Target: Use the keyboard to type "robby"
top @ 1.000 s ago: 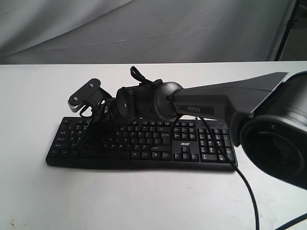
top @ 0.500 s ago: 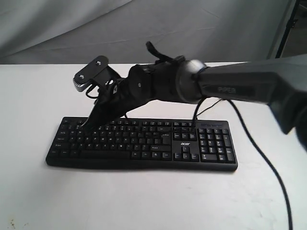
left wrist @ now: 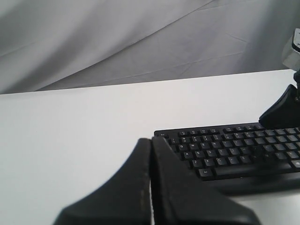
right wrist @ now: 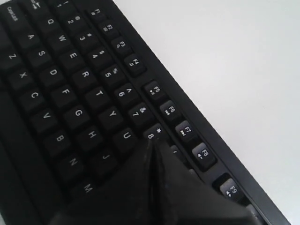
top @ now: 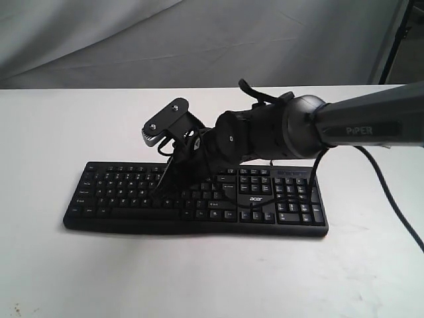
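Observation:
The black keyboard (top: pixel 106 199) with the white acer logo lies across the white table (top: pixel 53 126). My right arm reaches over it from the right. Its gripper (top: pixel 157 190) is shut and points down at the middle of the letter keys. In the right wrist view the shut fingertips (right wrist: pixel 151 143) hover near the 8 key, beside U, just above the keyboard (right wrist: pixel 70 84); the key beneath them is hidden. My left gripper (left wrist: pixel 151 140) is shut on nothing and hovers off the left end of the keyboard (left wrist: pixel 225 145).
A thin black cable (top: pixel 391 199) hangs from the right arm over the table at the right. A grey cloth backdrop (top: pixel 199 40) stands behind the table. A wrist camera (top: pixel 165 122) sticks up above the right gripper.
The right gripper rose from the left end of the keyboard, swung right, and is now over the middle letter keys. The keyboard has not moved.

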`<state>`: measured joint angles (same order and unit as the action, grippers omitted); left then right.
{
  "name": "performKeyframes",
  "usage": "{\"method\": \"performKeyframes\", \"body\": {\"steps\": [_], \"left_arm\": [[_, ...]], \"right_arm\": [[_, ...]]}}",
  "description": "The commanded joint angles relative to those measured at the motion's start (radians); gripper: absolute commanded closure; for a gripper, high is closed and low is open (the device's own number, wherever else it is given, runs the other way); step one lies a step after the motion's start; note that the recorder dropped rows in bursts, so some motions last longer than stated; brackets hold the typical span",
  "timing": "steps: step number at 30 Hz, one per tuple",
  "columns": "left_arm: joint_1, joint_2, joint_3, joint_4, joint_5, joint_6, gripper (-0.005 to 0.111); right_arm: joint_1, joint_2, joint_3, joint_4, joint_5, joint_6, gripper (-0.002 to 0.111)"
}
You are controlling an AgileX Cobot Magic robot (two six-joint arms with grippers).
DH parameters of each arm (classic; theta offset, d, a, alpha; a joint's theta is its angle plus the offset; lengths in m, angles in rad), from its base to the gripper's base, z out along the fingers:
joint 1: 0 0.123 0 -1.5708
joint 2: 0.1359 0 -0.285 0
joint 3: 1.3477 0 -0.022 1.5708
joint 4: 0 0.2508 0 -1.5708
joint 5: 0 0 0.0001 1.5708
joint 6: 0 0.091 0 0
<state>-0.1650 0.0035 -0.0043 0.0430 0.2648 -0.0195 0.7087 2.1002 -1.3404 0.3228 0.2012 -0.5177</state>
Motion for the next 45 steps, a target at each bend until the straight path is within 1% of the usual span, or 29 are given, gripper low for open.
{"method": "performKeyframes", "body": {"steps": [1,45], "left_arm": [[-0.006,-0.003,0.004,0.005,-0.007,-0.003,0.107],[-0.006,-0.003,0.004,0.005,-0.007,-0.003,0.107]], "right_arm": [[-0.021,0.014,0.006,0.002,-0.011,-0.004,0.108],[-0.031,0.059,0.006,-0.005,-0.015,-0.006,0.108]]}}
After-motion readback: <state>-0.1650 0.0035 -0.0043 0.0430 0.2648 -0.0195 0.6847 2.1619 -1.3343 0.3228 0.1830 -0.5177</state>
